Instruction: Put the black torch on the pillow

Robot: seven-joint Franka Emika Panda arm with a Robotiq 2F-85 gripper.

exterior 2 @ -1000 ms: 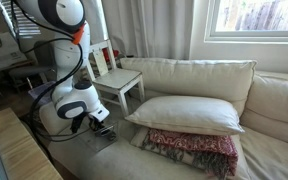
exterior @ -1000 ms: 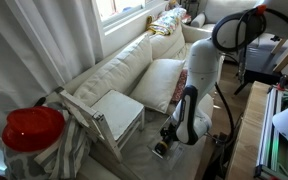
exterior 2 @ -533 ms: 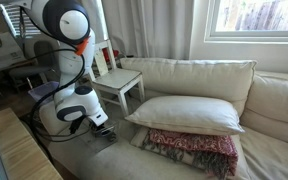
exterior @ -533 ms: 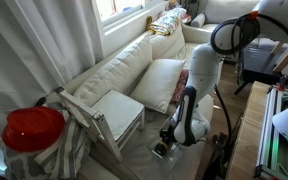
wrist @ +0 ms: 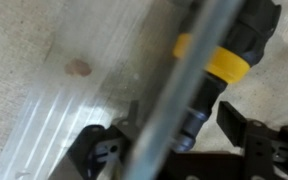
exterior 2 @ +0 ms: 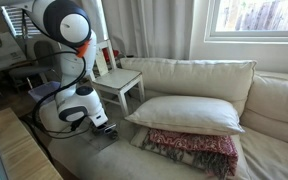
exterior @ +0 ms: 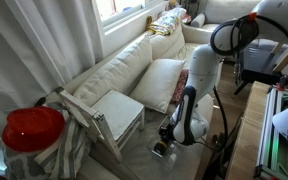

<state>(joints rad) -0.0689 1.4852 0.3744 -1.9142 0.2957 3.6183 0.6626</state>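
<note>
Straddling the black torch (wrist: pixel 206 98), the fingers (wrist: pixel 252 138) stand wide apart and do not seem to be clamped on it. The torch lies on the sofa seat (wrist: pixel 44 70), well apart from the pillow (exterior 2: pixel 184 112). Closing off-centre could nudge the round body so that it rolls away or slips out when lifted. A blurred grey bar (wrist: pixel 169 90) crosses the wrist view and hides much of the torch. In both exterior views the gripper (exterior: pixel 162 147) partly covers it.

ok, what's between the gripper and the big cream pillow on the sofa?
Just bare cream sofa seat between the gripper and the plump cream fabric pillow, in an exterior view.
</note>
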